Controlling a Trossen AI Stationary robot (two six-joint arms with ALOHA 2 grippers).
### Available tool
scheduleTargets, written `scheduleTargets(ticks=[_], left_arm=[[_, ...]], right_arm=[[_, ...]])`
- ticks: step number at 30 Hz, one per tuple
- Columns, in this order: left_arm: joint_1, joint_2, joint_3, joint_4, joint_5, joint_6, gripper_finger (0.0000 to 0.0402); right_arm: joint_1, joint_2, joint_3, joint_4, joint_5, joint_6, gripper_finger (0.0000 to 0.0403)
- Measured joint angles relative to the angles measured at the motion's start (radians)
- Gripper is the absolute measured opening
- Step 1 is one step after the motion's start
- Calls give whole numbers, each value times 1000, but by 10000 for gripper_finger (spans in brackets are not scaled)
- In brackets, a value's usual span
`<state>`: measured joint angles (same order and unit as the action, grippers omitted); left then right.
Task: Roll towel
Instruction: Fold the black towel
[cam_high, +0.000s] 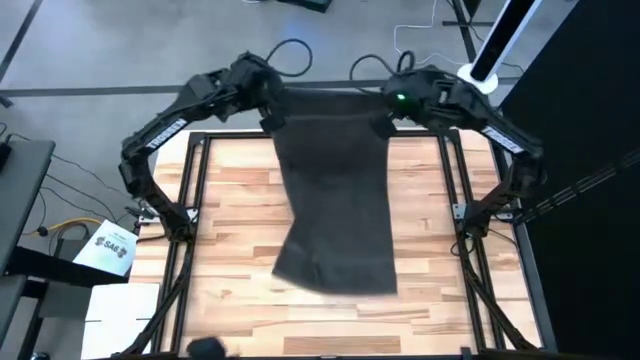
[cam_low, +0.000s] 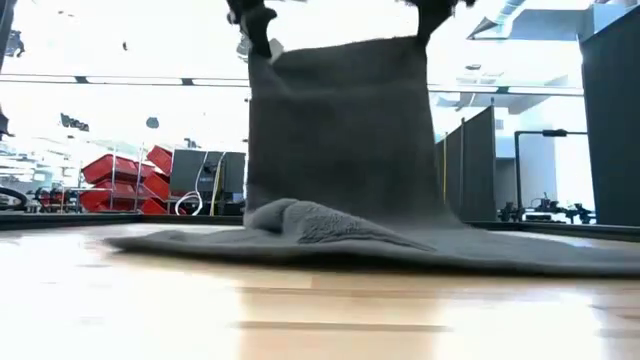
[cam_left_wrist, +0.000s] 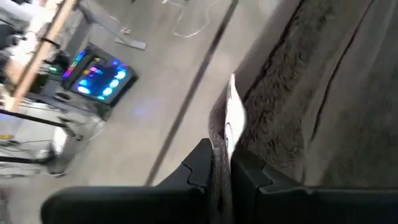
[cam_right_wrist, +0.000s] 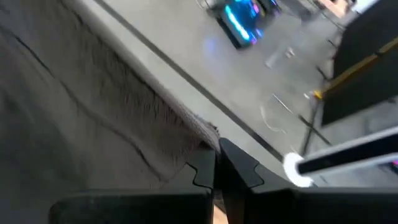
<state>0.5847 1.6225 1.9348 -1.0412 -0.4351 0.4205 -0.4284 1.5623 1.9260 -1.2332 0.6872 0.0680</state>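
The dark grey towel (cam_high: 335, 200) hangs from both grippers above the table's far edge and slopes down toward the near side. Its lower end (cam_high: 335, 270) lies spread on the wooden table (cam_high: 235, 210), bunched into a low hump (cam_low: 300, 220) in the low view. My left gripper (cam_high: 272, 120) is shut on the towel's upper left corner, beside a small white tag (cam_left_wrist: 235, 118). My right gripper (cam_high: 385, 120) is shut on the upper right corner. Between them the top edge (cam_low: 345, 45) runs nearly straight. My left gripper pinches the towel's upper left corner (cam_left_wrist: 219, 155) between its two fingers (cam_left_wrist: 202, 165), right below the white tag. The corner is lifted clear and the cloth hangs below it. My right gripper pinches the upper right corner (cam_right_wrist: 208, 140) between its two fingers (cam_right_wrist: 239, 165). That corner is also raised, with the cloth falling away below it to the table.
Black frame rails (cam_high: 190, 200) (cam_high: 460, 200) run along the table's left and right sides. A white labelled sheet (cam_high: 110, 250) lies off the table at the left. Cables lie on the floor beyond the far edge (cam_high: 290, 50). Bare wood shows either side of the towel.
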Motion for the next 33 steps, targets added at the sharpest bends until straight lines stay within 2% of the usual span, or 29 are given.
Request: scheduleTargets(ticks=[3, 5, 7, 9, 12, 15, 18, 21, 24, 26, 29, 31, 33], left_arm=[[25, 2, -118, 107, -7, 71, 18], [26, 6, -149, 114, -14, 98, 18], [6, 1, -138, 71, -15, 80, 18], [-35, -15, -104, -55, 16, 18, 18], [-119, -47, -8, -227, 186, -118, 18], [-216, -100, 99, -276, 492, -256, 18], [-291, -142, 197, -167, 762, -385, 18], [-356, -185, 262, 37, 932, -434, 18], [-400, -214, 284, 305, 1033, -361, 18], [-410, -223, 278, 403, 1089, -325, 18], [-405, -242, 282, 501, 1086, -278, 18], [-369, -248, 284, 494, 1047, -246, 18], [-329, -248, 285, 445, 930, -211, 18]], right_arm=[[-36, 0, -127, 49, 0, -44, 0], [-38, 1, -166, 50, -1, -49, 0], [-17, -4, -167, 30, -18, -49, 0], [33, -28, -155, -11, -85, -50, 0], [139, -95, -110, -33, -239, -116, 0], [254, -200, -48, -16, -457, -201, 0], [328, -310, 17, 96, -692, -197, 0], [376, -413, 40, 347, -947, -116, 0], [435, -449, 36, 588, -1057, -104, 0], [476, -426, 31, 662, -1090, -142, 0], [503, -375, 33, 748, -1058, -172, 0], [476, -339, 35, 756, -955, -200, 0], [430, -312, 35, 740, -833, -199, 0]])
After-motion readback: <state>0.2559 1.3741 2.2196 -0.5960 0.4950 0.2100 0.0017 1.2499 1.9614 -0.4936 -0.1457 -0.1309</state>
